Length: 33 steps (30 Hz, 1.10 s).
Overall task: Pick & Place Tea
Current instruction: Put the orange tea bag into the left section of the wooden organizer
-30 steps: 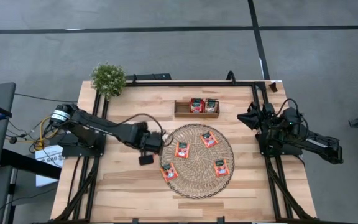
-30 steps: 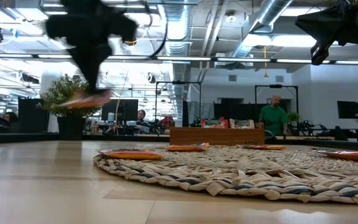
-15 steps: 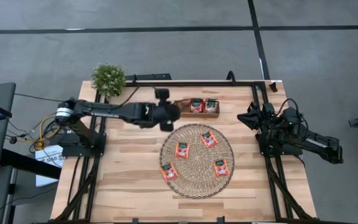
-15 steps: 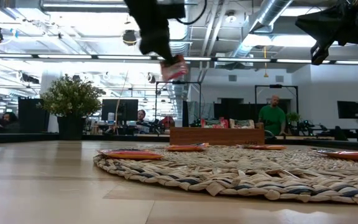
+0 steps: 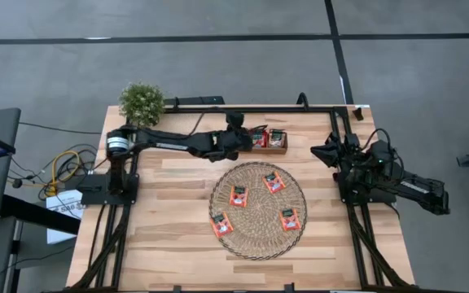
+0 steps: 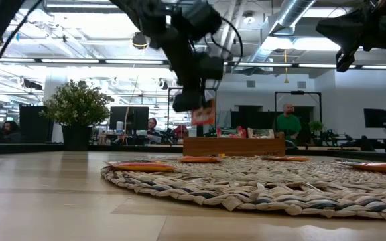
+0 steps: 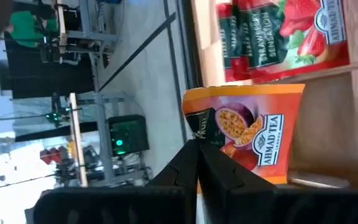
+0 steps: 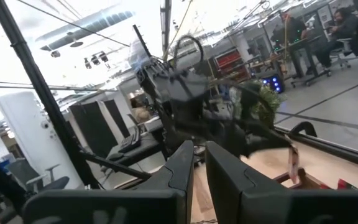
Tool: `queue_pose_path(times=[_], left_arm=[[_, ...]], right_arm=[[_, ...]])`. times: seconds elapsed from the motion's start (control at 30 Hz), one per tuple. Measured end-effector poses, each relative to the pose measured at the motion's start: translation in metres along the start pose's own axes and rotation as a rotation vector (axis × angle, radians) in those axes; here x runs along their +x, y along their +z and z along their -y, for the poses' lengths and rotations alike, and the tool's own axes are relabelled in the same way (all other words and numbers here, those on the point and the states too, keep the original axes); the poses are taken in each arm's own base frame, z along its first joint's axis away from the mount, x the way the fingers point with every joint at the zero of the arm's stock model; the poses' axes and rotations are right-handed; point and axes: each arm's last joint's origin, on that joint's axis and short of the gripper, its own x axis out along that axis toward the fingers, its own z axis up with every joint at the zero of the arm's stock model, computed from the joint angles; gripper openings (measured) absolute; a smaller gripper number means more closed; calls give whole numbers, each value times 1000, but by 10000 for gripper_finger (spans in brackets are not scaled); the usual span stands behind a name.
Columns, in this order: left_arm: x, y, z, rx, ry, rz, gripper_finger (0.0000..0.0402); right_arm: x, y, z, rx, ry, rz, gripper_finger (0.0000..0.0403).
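Note:
My left gripper [image 5: 241, 140] reaches out over the left end of the small wooden tray [image 5: 259, 151] at the table's far side, shut on an orange tea sachet [image 7: 247, 134]. In the low view that sachet [image 6: 204, 112] hangs above the tray [image 6: 233, 146]. Two red sachets [image 5: 267, 137] lie in the tray's right half. Several more lie flat on the round woven mat [image 5: 257, 240], among them one [image 5: 238, 195] near its left. My right gripper [image 8: 199, 163] is parked at the table's right side, shut and with nothing in it. My left gripper pinches the orange sachet between its two fingers at one edge [image 7: 199, 135], near a corner. The fingers come from the table's left, slanting down. The sachet sticks out past the fingertips, standing on edge and lifted clear above the tray's bare floor [image 7: 328, 134].
A small potted plant [image 5: 142, 102] stands at the far left corner. A black frame rail [image 5: 259, 108] runs along the far edge behind the tray. My right arm [image 5: 373, 171] rests over the right rail. Bare wood lies left of and in front of the mat.
My left gripper has swung from beside the mat's left edge toward the far edge and the right, ending over the tray's left end. Its wrist has rolled on the way. It has stayed shut on the orange sachet, which has stayed clear of the table and now hangs slightly higher, just above the tray.

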Motion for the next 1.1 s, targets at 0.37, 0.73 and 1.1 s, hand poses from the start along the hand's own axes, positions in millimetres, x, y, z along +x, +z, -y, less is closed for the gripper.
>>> queue_pose_path(times=[0.37,0.73,1.1], left_arm=[[36,-10,9,-16,13,-75,0],[36,-8,6,-24,-25,-76,0],[30,-6,14,-84,-58,-88,0]], right_arm=[[0,-1,2,4,-38,-1,33],[0,-1,2,-3,-51,-1,33],[0,-1,2,-4,-52,-1,33]])
